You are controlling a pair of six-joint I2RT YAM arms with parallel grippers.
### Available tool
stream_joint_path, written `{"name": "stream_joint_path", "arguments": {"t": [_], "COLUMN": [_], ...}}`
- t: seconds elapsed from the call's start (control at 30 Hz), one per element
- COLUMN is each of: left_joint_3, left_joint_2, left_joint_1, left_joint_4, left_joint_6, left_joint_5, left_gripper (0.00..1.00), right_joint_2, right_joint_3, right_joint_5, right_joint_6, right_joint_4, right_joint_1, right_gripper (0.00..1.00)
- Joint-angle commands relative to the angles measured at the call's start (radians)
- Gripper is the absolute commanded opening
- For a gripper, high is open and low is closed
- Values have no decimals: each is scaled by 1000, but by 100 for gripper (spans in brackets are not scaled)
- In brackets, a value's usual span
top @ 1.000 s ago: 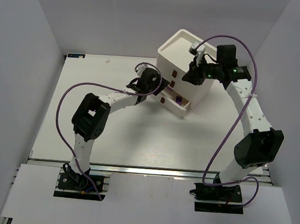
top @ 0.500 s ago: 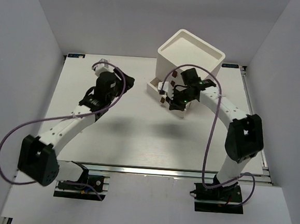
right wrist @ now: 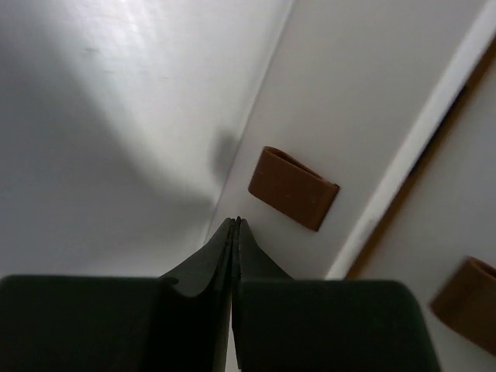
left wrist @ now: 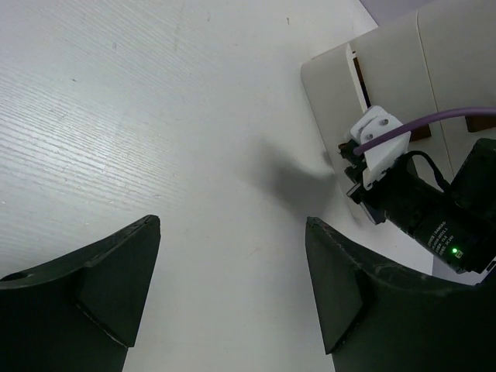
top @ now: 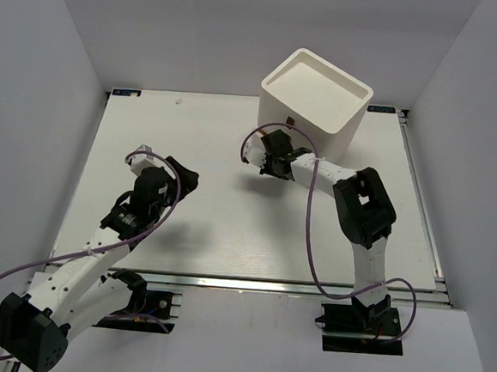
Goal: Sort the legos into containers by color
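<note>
A stack of white bins [top: 318,92] stands at the back right. Only a sliver of a lower bin [top: 252,152] shows at its left foot. No legos show in any view. My right gripper [top: 266,160] is shut and empty, low at the stack's left side. In the right wrist view its tips [right wrist: 235,223] sit at the foot of a bin wall [right wrist: 364,93], just below a brown mark [right wrist: 293,188]. My left gripper [top: 184,179] is open and empty over bare table. Its fingers [left wrist: 116,271] frame the table, with the bins [left wrist: 333,93] farther off.
A second brown mark [right wrist: 469,302] shows on the neighbouring bin wall. The right arm's wrist and purple cable [left wrist: 418,209] lie beside the bins. Grey walls enclose the table [top: 229,219] on the left, back and right.
My left arm has drawn back from the bins toward the near left. My right gripper has dropped from the top of the stack to its lower left side. The lower bin shows less.
</note>
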Motion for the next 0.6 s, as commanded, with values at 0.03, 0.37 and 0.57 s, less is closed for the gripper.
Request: {"name": "stream_joint_path", "arguments": {"t": [0.03, 0.37, 0.57], "left_joint_3": [12, 18, -3], "left_joint_2": [-8, 7, -17], "left_joint_1": [-3, -3, -3], "left_joint_4": [-17, -2, 113], "left_joint_6": [-2, 19, 113], "left_joint_5": [-33, -23, 46], "left_gripper": [86, 88, 94], "right_joint_2": [14, 57, -72], "right_joint_3": [24, 69, 302], "right_joint_5": [209, 236, -321], "right_joint_6": [-3, 0, 110], "right_joint_4": [149, 132, -363], "right_joint_1": [-11, -27, -28], "right_gripper": [0, 0, 11]}}
